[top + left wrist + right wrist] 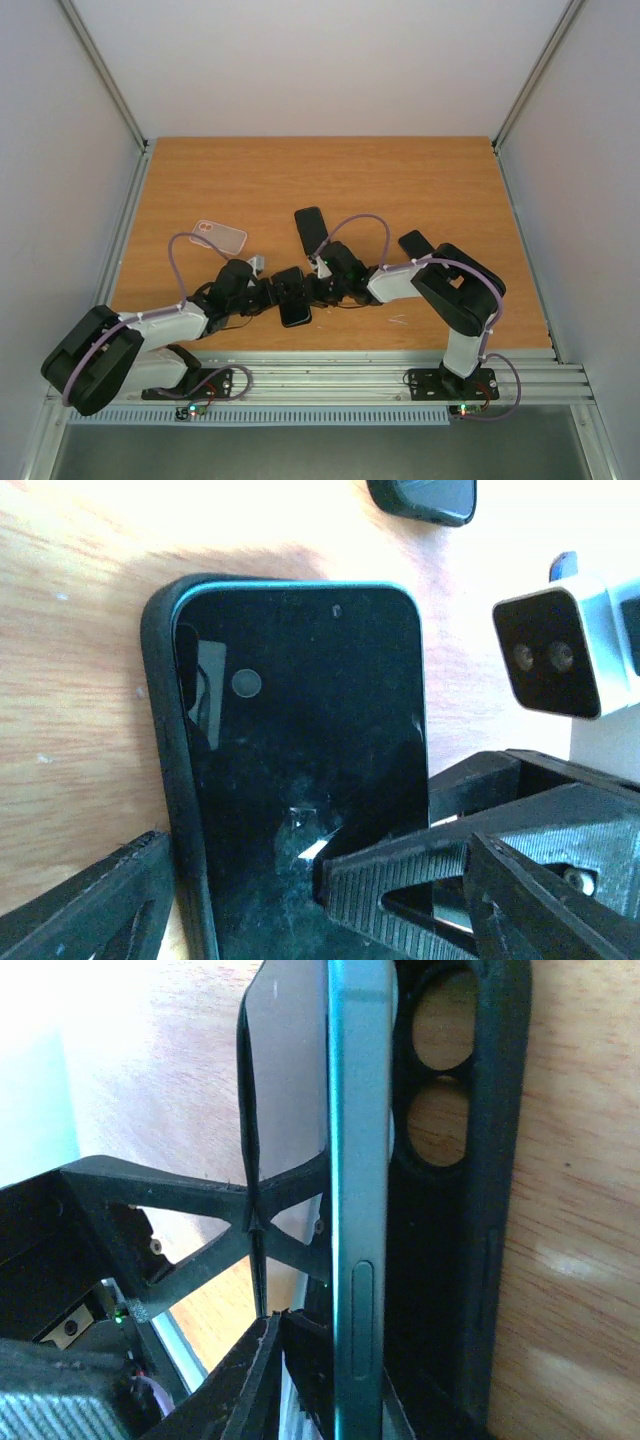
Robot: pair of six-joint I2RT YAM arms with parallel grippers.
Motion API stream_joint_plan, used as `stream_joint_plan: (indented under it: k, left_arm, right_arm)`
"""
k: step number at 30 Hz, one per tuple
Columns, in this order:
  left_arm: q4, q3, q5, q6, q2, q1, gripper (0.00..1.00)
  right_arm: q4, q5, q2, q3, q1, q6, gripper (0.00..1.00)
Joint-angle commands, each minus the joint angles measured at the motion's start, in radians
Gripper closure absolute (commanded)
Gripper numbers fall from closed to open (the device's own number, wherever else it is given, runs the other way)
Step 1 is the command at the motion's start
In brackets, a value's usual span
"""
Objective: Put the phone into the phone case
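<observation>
Two grippers meet over the job near the front of the wooden table (pixel 400 180), where the phone (pixel 300 760) lies face up, only partly seated in the black phone case (pixel 160 730). The case wall wraps one long side and a top corner of the phone. The opposite long side shows its bare teal edge, and from the right wrist the case's camera cut-outs stand uncovered beside it, so the handset looks offset rather than home. The left gripper (pixel 272 292) has its jaws spread wide at the phone's lower end, one finger just beside the case wall and the other beyond the bare edge, clamping nothing. The right gripper (pixel 316 284) has a finger against the screen side of the phone, and its jaws are slightly parted. A clear case (pixel 220 236) and a second dark phone (pixel 311 230) lie well apart behind. The step in hand appears to be the seating itself. The next move probably calls for steadying the case and pressing the free edge down until the wall closes over it.
</observation>
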Motion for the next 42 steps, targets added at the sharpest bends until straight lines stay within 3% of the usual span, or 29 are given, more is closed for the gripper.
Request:
stream_joint_plan:
  k: [1,10,15,19,23,29,42]
  left_arm:
    - [-0.056,-0.015,0.003,0.013,-0.024,-0.019,0.21]
    - [-0.141,-0.010,-0.016,0.009,-0.105,-0.029,0.20]
    - [-0.232,0.000,-0.039,0.012,-0.167,-0.040,0.21]
    - [-0.290,-0.001,-0.049,0.017,-0.205,-0.054,0.27]
    - [-0.299,-0.017,-0.052,0.006,-0.212,-0.067,0.36]
    - [-0.240,-0.023,-0.045,-0.008,-0.168,-0.084,0.47]
    - [-0.035,-0.026,-0.022,-0.067,0.018,-0.152,0.60]
  right_arm:
    - [-0.129,0.047,-0.039,0.027,0.017,-0.060,0.75]
    - [-0.352,0.153,-0.149,0.060,0.024,-0.154,0.61]
    - [-0.466,0.229,-0.196,0.070,0.039,-0.197,0.59]
    - [-0.531,0.278,-0.219,0.078,0.061,-0.225,0.60]
    - [-0.540,0.298,-0.209,0.085,0.084,-0.230,0.65]
    - [-0.536,0.306,-0.168,0.105,0.107,-0.230,0.81]
    - [-0.536,0.272,-0.107,0.157,0.146,-0.234,0.98]
